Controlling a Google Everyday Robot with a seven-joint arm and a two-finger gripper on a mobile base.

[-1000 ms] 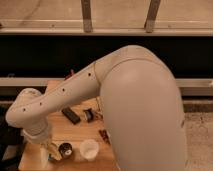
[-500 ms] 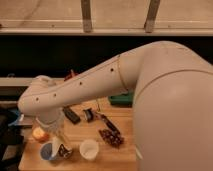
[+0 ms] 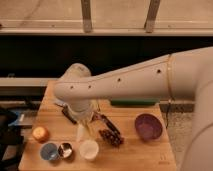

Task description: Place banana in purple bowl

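Observation:
My gripper (image 3: 86,120) hangs under the big white arm over the left middle of the wooden table (image 3: 145,155). It is shut on the banana (image 3: 80,133), a pale yellow elongated fruit that hangs nearly upright well above the table. The banana is beside the white cup (image 3: 89,149). The purple bowl (image 3: 148,126) is round, dark and empty. It stands on the right side of the table, well to the right of the gripper.
A round orange fruit (image 3: 40,133), a small blue bowl (image 3: 49,151) and a shiny small cup (image 3: 65,149) stand at the front left. A dark red bunch (image 3: 111,137) lies between the cup and the purple bowl. A black object (image 3: 69,115) and a green item (image 3: 134,102) lie farther back.
The arm has swung from the table's front left corner toward the middle. The gripper now sits higher and further right, with the banana hanging under it.

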